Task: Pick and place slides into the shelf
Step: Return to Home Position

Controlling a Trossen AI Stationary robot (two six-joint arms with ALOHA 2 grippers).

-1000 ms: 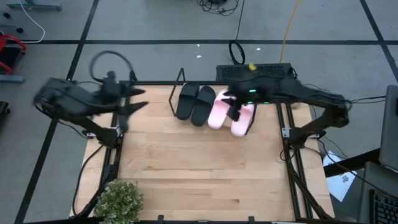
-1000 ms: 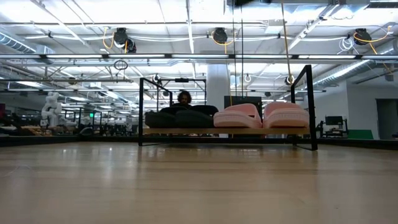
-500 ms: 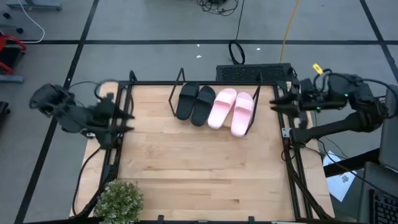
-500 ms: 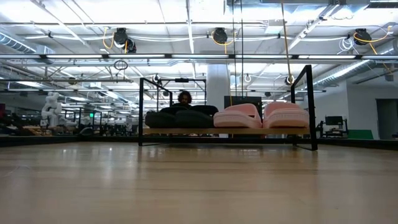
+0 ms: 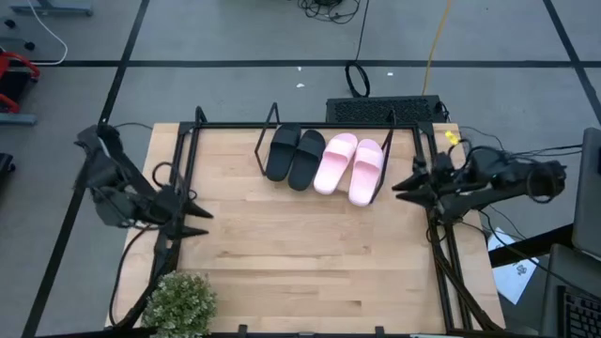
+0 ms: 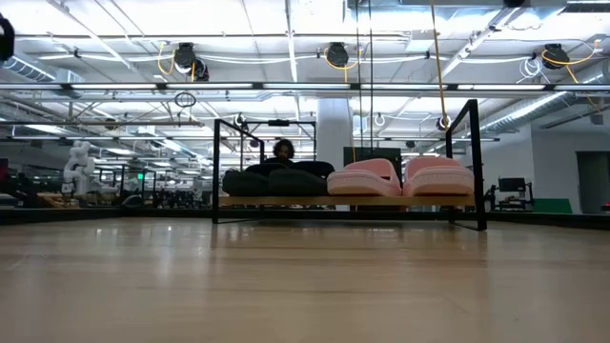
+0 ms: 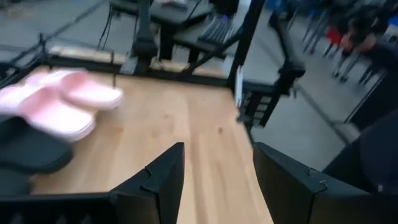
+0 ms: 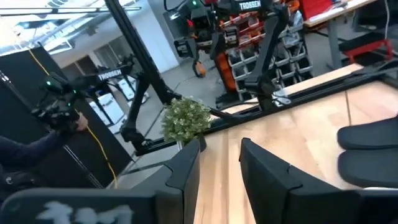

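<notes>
1. High view: all four slides (image 5: 335,161) sit side by side on the shelf (image 6: 286,201) at the far edge of the table (image 5: 300,253). The black pair (image 5: 280,150) is on the left and the pink pair (image 5: 366,172) on the right.
2. The left gripper (image 5: 201,222) hovers at the table's left edge, well apart from the shelf. Its wrist view shows the fingers partly open with nothing between them.
3. The right gripper (image 5: 398,192) hangs at the right edge, near the rightmost pink slide but apart from it. Its fingers are likewise parted and empty.
4. The slides look like moulded foam, so they are probably light, a little springy and not fragile. Their matte surface should give the pads fair friction.
5. The best hold is likely the wide strap, which arches above the sole and leaves room for one finger beneath. Pinching the sole's side edge would be the fallback.
6. The rack is tilted and the shoes seem light, so a nudge to one could shift its neighbours.
7. No slide lies on the tabletop, only a plant (image 5: 178,300) at the near left corner, so the placing looks done.
</notes>
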